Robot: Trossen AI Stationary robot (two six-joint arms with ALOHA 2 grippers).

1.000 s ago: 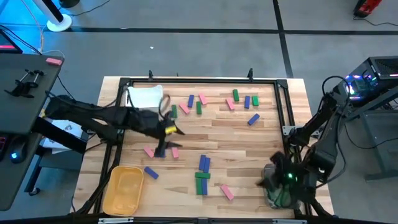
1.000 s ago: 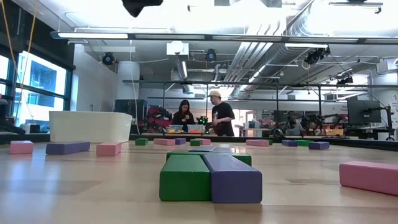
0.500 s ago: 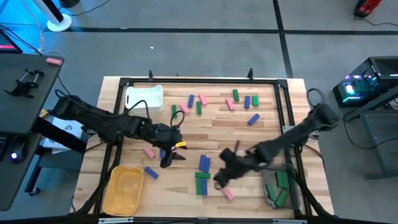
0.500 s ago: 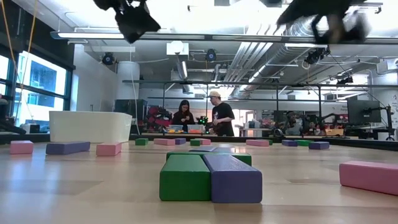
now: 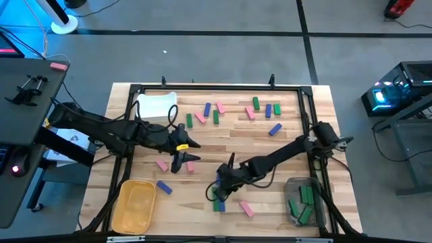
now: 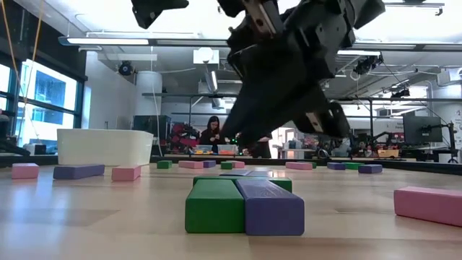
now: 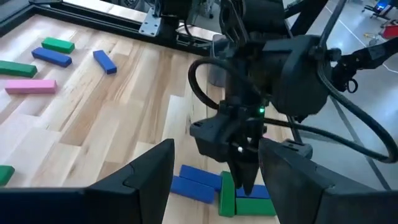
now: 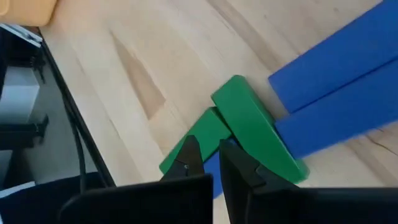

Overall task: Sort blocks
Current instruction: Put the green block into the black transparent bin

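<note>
The right gripper [image 5: 217, 193] is low over the near-centre of the wooden table [image 5: 287, 122], directly above a tight cluster of two green blocks [image 8: 249, 127] and three blue blocks [image 8: 336, 93]; its fingers [image 8: 236, 168] are drawn together with only a narrow slit between them, and nothing is seen clamped in them. The tips sit at the junction of the two green blocks, whether touching cannot be told. A pink block [image 5: 246, 209] lies just beside this gripper on its near-right side. The clear bin [image 5: 304, 202], holding several green blocks, stands well apart to the right, at the table's near-right corner. The left gripper [image 5: 183, 156] hovers left of centre with its fingers [image 7: 149, 171] spread apart and empty; two pink blocks [image 5: 162, 165] lie just beside it, and a single blue block [image 5: 164, 187] lies nearer the front edge. The yellow bin [image 5: 135, 202] sits near-left of that gripper, the white bin [image 5: 156, 104] beyond it towards the far-left corner. Further green, pink and blue blocks [image 5: 217, 111] are scattered along the far side, well apart from both grippers. In the low view, a person [image 6: 214, 133] shows in the room behind.
</note>
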